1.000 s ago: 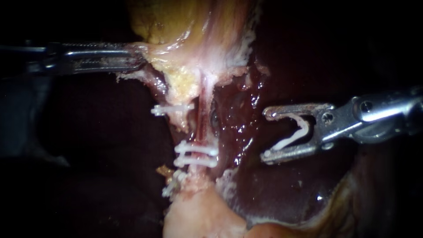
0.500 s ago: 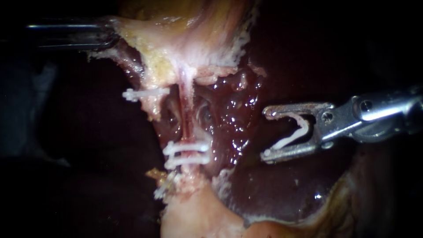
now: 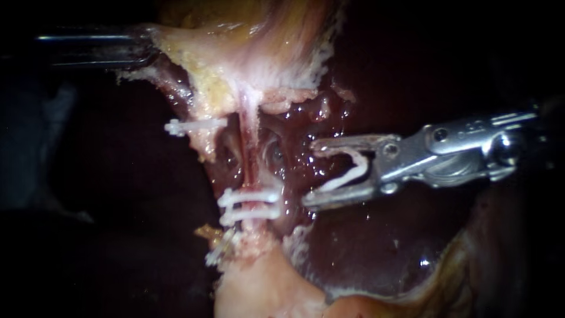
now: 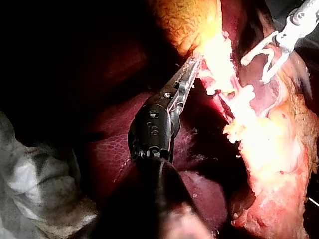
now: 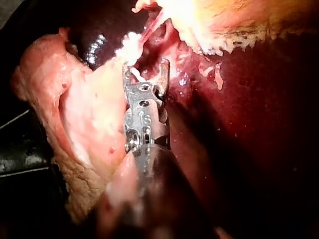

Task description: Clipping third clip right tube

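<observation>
Up at the left, the left instrument [image 3: 141, 50] comes in along its dark slender shaft, and its jaws are clamped together on the edge of the pale yellowish tissue [image 3: 194, 59], holding it taut; the left wrist view shows the same bite.

Below that flap the right tube [image 3: 249, 159], a thin pinkish-red strand, runs straight down the middle of the field. Low on it sit two closed white plastic clips [image 3: 253, 197], one just under the other, both lying crosswise on the tube. A single white clip [image 3: 194, 125] crosses the paler strand just to the left, higher up.

From the right comes the right instrument [image 3: 311, 174], silver and shiny. Its jaws stand wide apart, and they carry an open white V-shaped clip [image 3: 350, 171], one leg lying against each jaw. The jaw tips point at the right tube, near it but not touching, level with the bare stretch above the two clips.

Wet, dark red liver [image 3: 365, 253] glistens under and behind the right instrument.
</observation>
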